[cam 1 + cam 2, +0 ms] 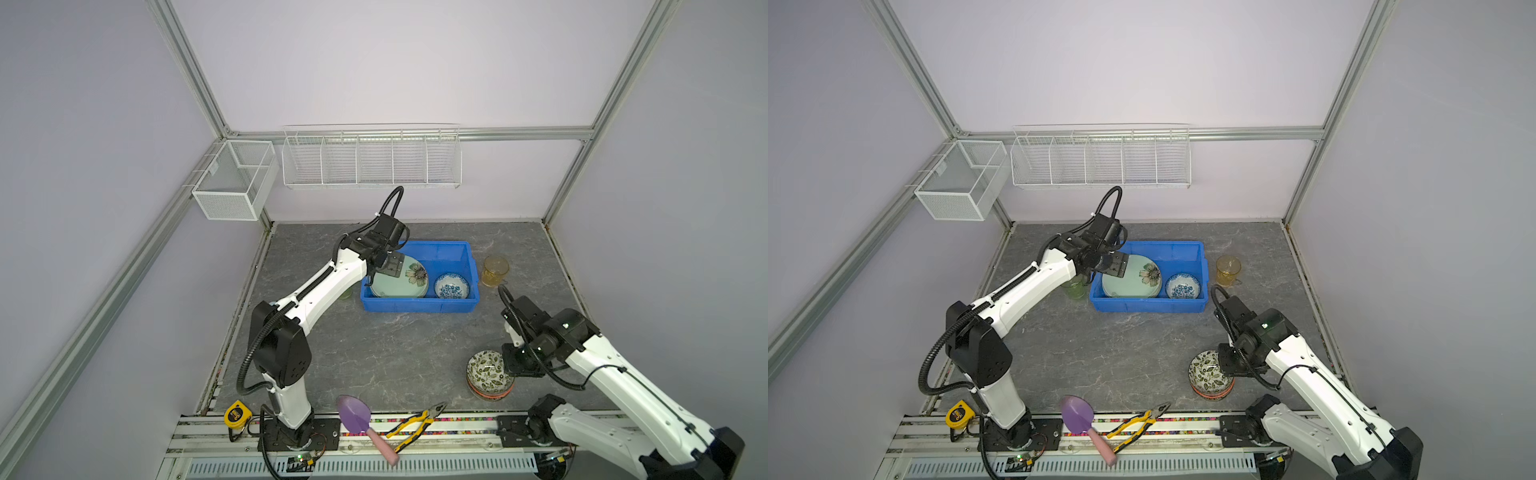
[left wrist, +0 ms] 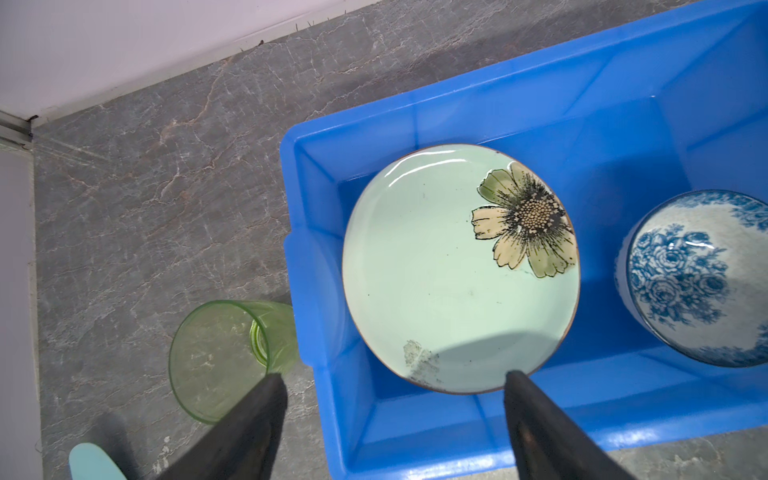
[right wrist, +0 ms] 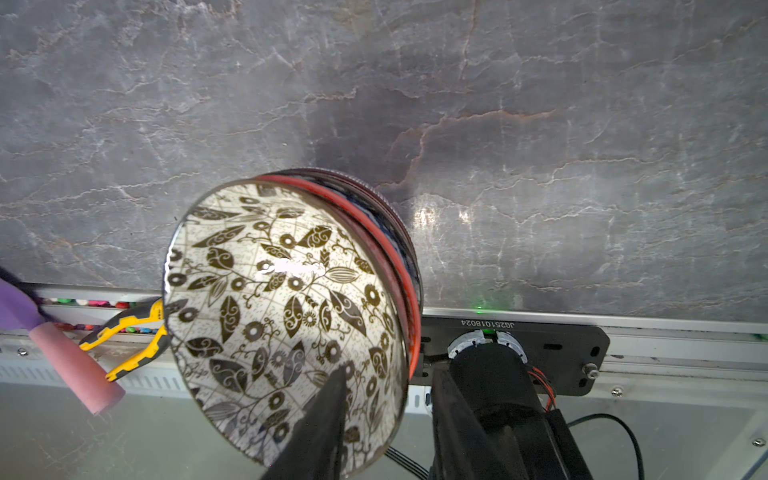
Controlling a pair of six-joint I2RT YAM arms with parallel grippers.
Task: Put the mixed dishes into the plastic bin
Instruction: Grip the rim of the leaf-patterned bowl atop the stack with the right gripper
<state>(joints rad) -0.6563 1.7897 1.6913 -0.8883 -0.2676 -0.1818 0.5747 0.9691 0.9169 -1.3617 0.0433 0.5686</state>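
Noting closest, on the front rail, a trowel (image 1: 353,415) and pliers (image 1: 411,424) lying side by side. Straddling the rim of the leaf bowl (image 3: 282,291) with the right gripper (image 3: 390,371), one finger inside, one outside, jaws part-way apart; possibly pinching, hard telling. Finding that bowl sitting atop a stack (image 1: 490,392), well apart from the blue bin (image 1: 415,306). Hovering the left gripper (image 2: 395,399) over the bin's end, jaws spread wide, holding nothing. Finding flower plate (image 2: 436,291) and blue bowl (image 2: 685,282) lying inside the bin, amber tumbler (image 1: 495,270) and green tumbler (image 2: 220,357) standing just outside opposite ends.

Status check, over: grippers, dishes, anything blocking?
Left gripper open above blue bin, flower plate inside. Right gripper straddles leaf bowl rim, grip unconfirmed. Green tumbler, amber tumbler outside bin. Nothing seen blocking.
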